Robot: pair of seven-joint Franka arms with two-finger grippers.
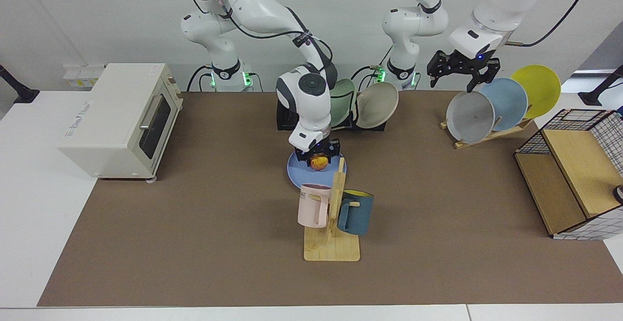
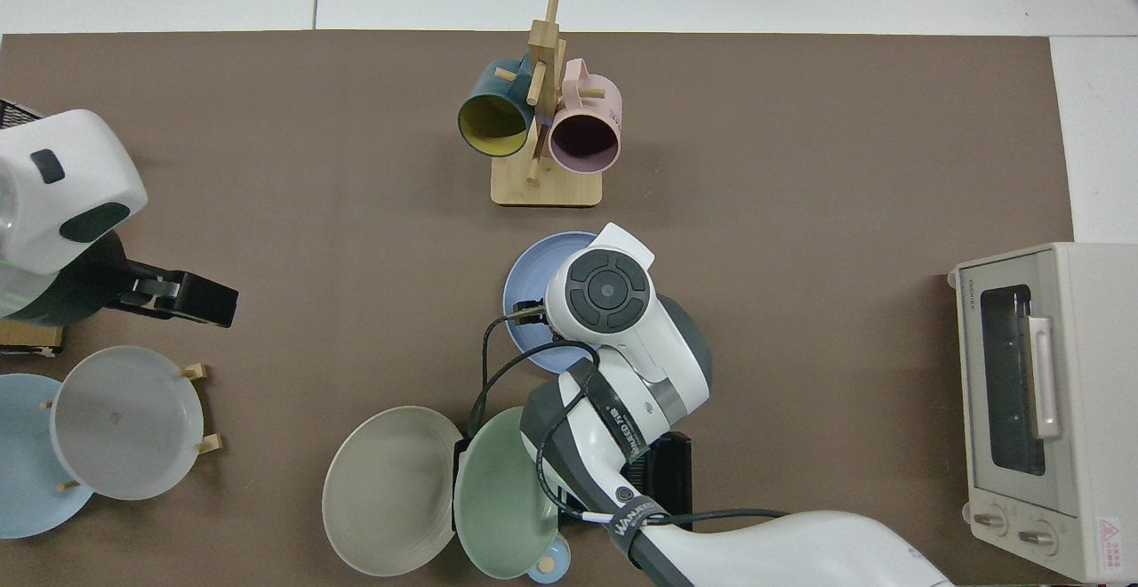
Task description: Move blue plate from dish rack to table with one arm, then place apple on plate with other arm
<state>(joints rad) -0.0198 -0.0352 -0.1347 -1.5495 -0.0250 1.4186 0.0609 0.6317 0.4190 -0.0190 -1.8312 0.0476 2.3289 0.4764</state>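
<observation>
Facing view: brown-matted table (image 1: 194,243) carries everything. Toaster oven (image 1: 119,119) sits at the view's left end, wire-and-wood crate (image 1: 574,170) at its right end. Right arm comes in from its base at the view's left and bends down over the table centre; left arm hangs up high w/ nothing in its grip, waiting above the wooden plate stand (image 1: 486,136), which holds grey, pale blue & yellow plates. Dish rack (image 1: 287,116) sits at the back centre, black, mostly hidden behind the right arm, w/ a sage-green plate (image 1: 340,99) and a beige plate (image 1: 377,104) leaning in it. Blue plate (image 1: 297,172) lies flat on the table, just in front of the rack, near the mug tree (image 1: 333,223) w/ its pink & dark blue mugs. Right gripper (image 1: 319,160) is low over the plate, fingers opening around the apple (image 1: 319,162); can't tell if the apple touches the plate. Left gripper (image 1: 462,75) has fingers spread. Top view: right arm's wrist covers apple & much of the blue plate (image 2: 529,276).
</observation>
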